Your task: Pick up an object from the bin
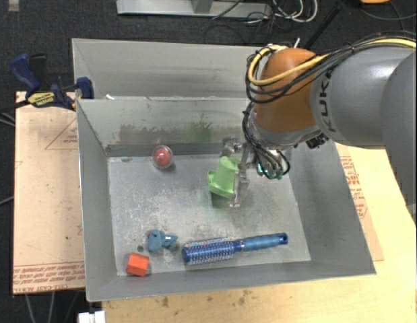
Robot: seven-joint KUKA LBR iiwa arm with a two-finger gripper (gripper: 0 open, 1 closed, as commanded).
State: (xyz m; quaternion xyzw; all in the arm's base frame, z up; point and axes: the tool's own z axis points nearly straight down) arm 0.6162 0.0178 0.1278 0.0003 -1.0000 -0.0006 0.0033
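My gripper (236,195) hangs over the middle of the bin, toward its back right, with its metal fingers pointing down. A light green soft-looking object (223,177) sits against the fingers on their left side, and it appears to be held between them, slightly above the floor. A blue hairbrush (232,247) lies along the front of the bin, below the gripper.
A red ball (162,156) rests near the back wall at the left. A small blue toy (159,241) and an orange block (137,264) lie in the front left corner. The arm with its orange cover and cables reaches in from the right.
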